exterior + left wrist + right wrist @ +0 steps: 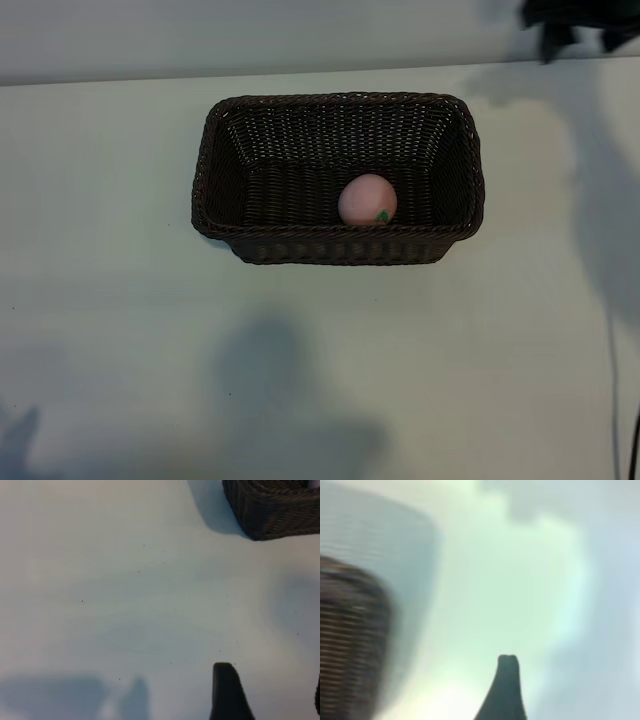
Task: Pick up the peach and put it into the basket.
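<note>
The pale pink peach (367, 199), with a small green leaf mark, lies inside the dark brown wicker basket (338, 244), close to its near wall and right of the middle. My right gripper (580, 38) hangs at the far right corner of the table, well clear of the basket, with its two dark prongs apart and nothing in them. The right wrist view shows only one finger (506, 690) and a blurred stretch of the basket (350, 645). My left gripper (272, 695) is open and empty over bare table, with a corner of the basket (275, 510) ahead of it.
The white table (120, 330) spreads wide around the basket. Arm shadows fall across its near middle and its right side. A thin dark cable (615, 400) runs down the right edge.
</note>
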You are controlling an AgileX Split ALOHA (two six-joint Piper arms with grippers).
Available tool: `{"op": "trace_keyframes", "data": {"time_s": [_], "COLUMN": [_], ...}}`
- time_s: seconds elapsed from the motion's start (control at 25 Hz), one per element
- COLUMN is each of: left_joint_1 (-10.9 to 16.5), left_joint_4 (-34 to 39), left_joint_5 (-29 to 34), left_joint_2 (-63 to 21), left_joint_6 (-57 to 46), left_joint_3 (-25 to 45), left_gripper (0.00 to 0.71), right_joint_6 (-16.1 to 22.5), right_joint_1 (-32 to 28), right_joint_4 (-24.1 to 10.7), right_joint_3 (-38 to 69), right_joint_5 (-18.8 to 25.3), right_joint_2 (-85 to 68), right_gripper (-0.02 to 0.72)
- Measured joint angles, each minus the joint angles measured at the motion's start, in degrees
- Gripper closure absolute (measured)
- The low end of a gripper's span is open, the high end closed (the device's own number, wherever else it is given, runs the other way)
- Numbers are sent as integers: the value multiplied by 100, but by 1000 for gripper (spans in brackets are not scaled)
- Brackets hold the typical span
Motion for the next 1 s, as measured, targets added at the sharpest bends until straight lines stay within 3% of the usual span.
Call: {"op": "trace_keyframes", "data": {"time_s": [0.24, 0.48, 1.0], "left_joint_1": [0, 0, 0], "left_joint_4": [0, 0, 0], "left_joint_5": [0, 0, 0], "left_joint_2": [0, 0, 0], "left_joint_6": [0, 0, -24], "left_joint_3": [0, 0, 0], "left_gripper": [281, 281, 282], "right_joint_6": [-203, -188, -352], "right_joint_1": [-648, -1073, -1230], "right_joint_4": [83, 577, 816], "right_joint_3": [0, 171, 888], "right_joint_5": [447, 466, 505], "right_joint_2": [0, -269, -3197], "right_gripper": [101, 104, 105]}}
